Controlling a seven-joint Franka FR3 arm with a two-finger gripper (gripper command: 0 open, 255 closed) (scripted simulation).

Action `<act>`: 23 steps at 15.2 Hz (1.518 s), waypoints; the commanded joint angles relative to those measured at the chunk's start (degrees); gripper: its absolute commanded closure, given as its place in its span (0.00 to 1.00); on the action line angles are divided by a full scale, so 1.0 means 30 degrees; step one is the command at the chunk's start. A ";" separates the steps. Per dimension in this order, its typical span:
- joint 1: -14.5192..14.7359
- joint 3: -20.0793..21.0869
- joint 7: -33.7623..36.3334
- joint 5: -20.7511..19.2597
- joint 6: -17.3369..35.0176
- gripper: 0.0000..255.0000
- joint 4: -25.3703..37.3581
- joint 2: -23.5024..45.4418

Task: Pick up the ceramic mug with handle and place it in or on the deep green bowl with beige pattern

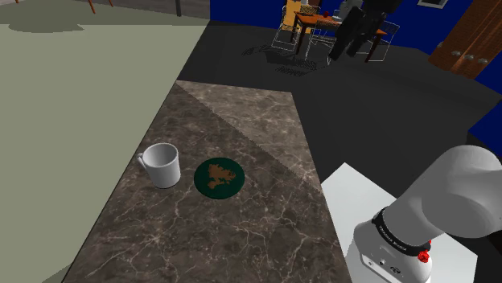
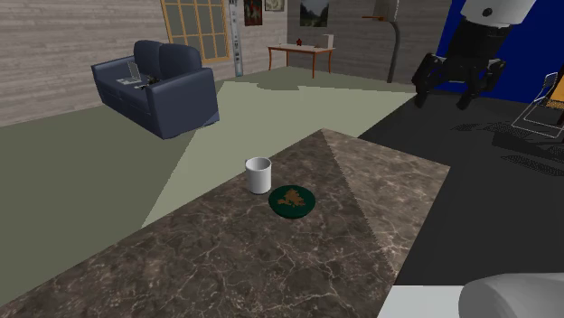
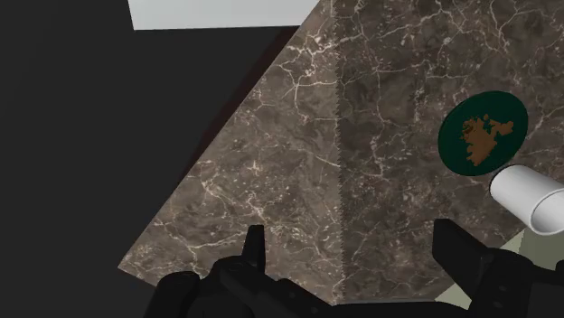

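A white mug (image 1: 163,165) with a handle on its left side stands upright on the brown marbled table (image 1: 233,120). Right beside it lies the dark green bowl (image 1: 218,178) with a tan pattern, flat like a plate. In the second exterior view the mug (image 2: 258,174) and bowl (image 2: 292,201) sit mid-table, and my black gripper (image 2: 449,84) hangs open high above the table's far right side. From the wrist the fingers (image 3: 256,246) stand wide apart, far above the tabletop, with the bowl (image 3: 484,132) and mug (image 3: 530,199) off to one side. Nothing is held.
The white stand (image 1: 354,193) sits by the table's right edge in the shoulder view. A blue sofa (image 2: 161,84) stands far off across the grey-green floor. Chairs and a desk (image 1: 322,28) stand in the back by blue walls.
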 commanded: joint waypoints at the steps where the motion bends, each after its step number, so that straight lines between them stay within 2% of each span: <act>1: 0.0000 0.0000 0.0000 0.0000 0.0000 0.00 0.0000 0.0000; 13: 0.1047 0.3832 0.3874 0.1388 0.3999 0.00 0.0342 0.5230; 18: 0.1326 0.5334 0.5578 0.1345 0.5444 0.00 0.1413 0.8112; 23: 0.1602 0.6689 0.7452 0.0729 0.6613 0.00 0.3025 1.1334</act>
